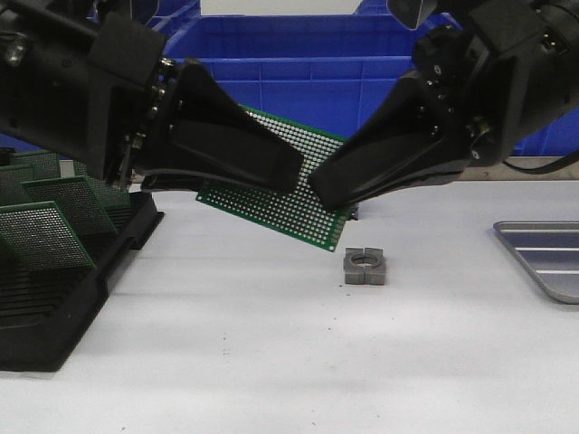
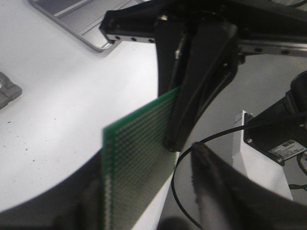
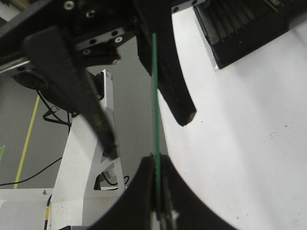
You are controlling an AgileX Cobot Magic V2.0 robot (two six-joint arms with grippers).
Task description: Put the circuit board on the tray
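Mid-handover by the look of it, placement not yet done: circuit board (image 1: 285, 185) held aloft above the white table (image 1: 271, 344), between the two arms, well left of the tray (image 1: 543, 258), which lies at the right edge with nothing on the part in view. Right gripper (image 3: 157, 203) pinched on the board's edge; left gripper (image 1: 271, 172) spread, one finger behind the board and the other clear of it. Left to do: carry rightward, lower, release onto the ridged floor. Board on edge, faces near vertical, long axis sloping down toward the right in the front view, low corner above the small metal block (image 1: 365, 267)
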